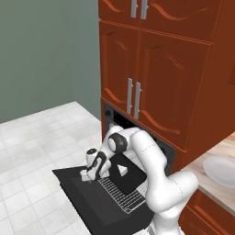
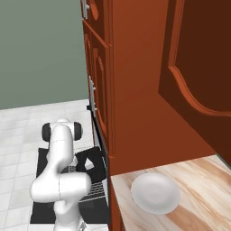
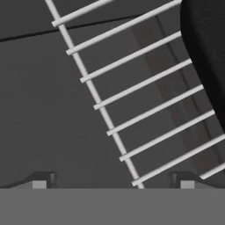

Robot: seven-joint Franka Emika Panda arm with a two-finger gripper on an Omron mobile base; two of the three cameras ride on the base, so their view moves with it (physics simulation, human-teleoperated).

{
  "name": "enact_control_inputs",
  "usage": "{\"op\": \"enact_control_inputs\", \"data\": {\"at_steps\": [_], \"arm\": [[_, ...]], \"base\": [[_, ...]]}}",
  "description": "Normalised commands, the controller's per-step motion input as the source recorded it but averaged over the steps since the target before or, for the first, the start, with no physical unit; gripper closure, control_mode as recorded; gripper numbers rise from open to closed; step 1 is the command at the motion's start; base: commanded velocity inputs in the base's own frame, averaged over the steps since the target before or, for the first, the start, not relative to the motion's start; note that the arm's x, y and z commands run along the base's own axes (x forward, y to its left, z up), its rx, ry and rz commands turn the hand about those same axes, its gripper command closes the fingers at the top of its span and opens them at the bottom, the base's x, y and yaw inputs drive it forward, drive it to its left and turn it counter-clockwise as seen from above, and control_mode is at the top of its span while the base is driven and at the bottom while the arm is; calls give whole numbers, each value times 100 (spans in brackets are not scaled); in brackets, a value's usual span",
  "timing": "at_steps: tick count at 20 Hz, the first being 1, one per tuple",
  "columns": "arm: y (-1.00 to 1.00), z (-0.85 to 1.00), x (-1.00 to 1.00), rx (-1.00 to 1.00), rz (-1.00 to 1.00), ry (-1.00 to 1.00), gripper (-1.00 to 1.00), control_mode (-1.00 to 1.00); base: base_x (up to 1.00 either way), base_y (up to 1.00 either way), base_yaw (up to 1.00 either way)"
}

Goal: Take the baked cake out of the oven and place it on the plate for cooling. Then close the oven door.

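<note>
Cake (image 1: 122, 169) wedge on black tray (image 1: 131, 180), point toward oven (image 1: 137, 137).

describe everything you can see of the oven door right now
The oven door is a wide, flat black panel, smooth-looking, folded fully down so that it lies roughly level in front of the oven, out over the pale tiled floor. A darker rectangular window is set into its face. The pulled-out wire rack reaches over its inner part, with a black tray on it. The open gripper hangs just above the door by the rack's edge.
</note>
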Motion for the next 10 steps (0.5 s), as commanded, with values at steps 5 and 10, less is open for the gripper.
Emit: {"op": "enact_control_inputs", "data": {"at_steps": [5, 10], "arm": [[54, -45, -20, 13, 2, 0, -100, -100], [38, -33, -6, 10, 6, 0, -100, -100]], "base": [[0, 0, 0], [0, 0, 0]]}}
